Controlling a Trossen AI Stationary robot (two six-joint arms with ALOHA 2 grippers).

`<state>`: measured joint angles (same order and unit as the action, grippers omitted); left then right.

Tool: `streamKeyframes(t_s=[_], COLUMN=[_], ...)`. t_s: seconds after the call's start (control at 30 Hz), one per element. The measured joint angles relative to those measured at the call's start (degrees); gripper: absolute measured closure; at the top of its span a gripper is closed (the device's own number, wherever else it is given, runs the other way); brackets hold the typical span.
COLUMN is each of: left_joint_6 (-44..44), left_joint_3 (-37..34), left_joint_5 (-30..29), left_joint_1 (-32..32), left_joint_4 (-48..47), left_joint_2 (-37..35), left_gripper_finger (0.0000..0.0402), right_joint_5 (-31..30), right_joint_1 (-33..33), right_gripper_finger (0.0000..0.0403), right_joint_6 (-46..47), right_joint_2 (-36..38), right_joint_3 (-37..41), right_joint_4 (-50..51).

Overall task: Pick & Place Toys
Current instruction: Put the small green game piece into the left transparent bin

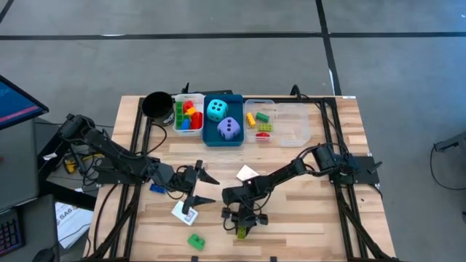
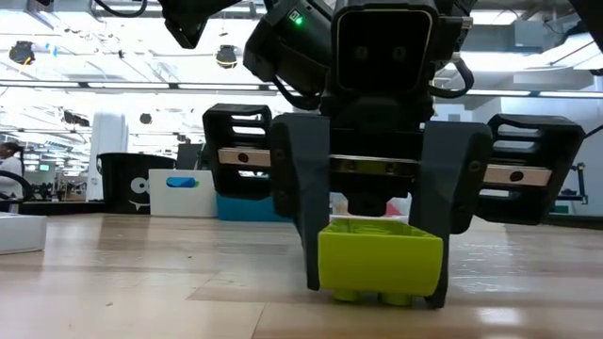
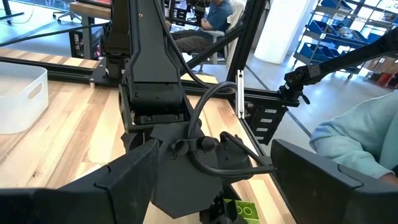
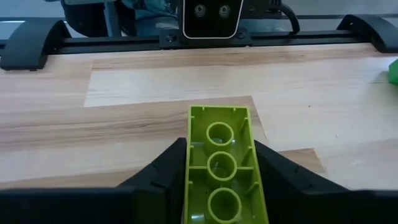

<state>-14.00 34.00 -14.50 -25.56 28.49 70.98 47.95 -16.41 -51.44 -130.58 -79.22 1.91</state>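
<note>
Done: bricks, two dice in trays (image 1: 223, 138) | Now: right gripper (image 1: 242, 227) clamps lime brick (image 2: 380, 261), left gripper (image 1: 198, 186) open, empty | Left: green brick (image 1: 196, 240), blue brick (image 1: 157, 188), cards beside it

- A grey concrete floor (image 1: 218, 65) surrounds the wooden bench (image 1: 306, 225), crossed by dark seam lines.
- A monitor (image 1: 18, 102) with a blue and pink screen stands off the bench's left side, with papers (image 1: 69, 218) on the floor below it.
- In the low view the room behind is a wide, bright hall with ceiling beams and strip lights (image 2: 85, 66).
- Blue storage racks (image 3: 345, 28) line the far side in the left wrist view, next to a white pillar (image 3: 277, 28).
- A seated person (image 3: 214, 22) is at a desk far back, and a light blue sleeve (image 3: 357, 140) shows close by at the edge.
</note>
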Motion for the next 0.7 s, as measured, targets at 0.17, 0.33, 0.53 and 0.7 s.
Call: streamKeyframes(t_s=[0.17, 0.33, 0.53, 0.7], left_joint_6=[0.00, 0.00, 0.00, 0.11], left_joint_3=[0.00, 0.01, 0.02, 0.02], left_joint_5=[0.00, 0.00, 0.00, 0.00], left_joint_1=[0.00, 0.00, 0.00, 0.01], left_joint_4=[-0.02, -0.02, -0.02, -1.11], left_joint_2=[0.00, 0.00, 0.00, -0.38], left_gripper_finger=[0.0101, 0.0101, 0.0101, 0.0101], right_joint_5=[0.40, 1.51, 1.69, 1.67], right_joint_1=[0.05, 0.68, 2.69, 3.42], right_gripper_finger=[0.0261, 0.0252, 0.0266, 0.0266], right_joint_6=[0.02, 2.84, 8.31, 14.26], right_joint_2=[0.01, 1.74, 6.83, 12.24], right_joint_3=[0.00, 0.00, -0.02, -0.02], right_joint_4=[0.81, 2.29, 3.37, 3.00])
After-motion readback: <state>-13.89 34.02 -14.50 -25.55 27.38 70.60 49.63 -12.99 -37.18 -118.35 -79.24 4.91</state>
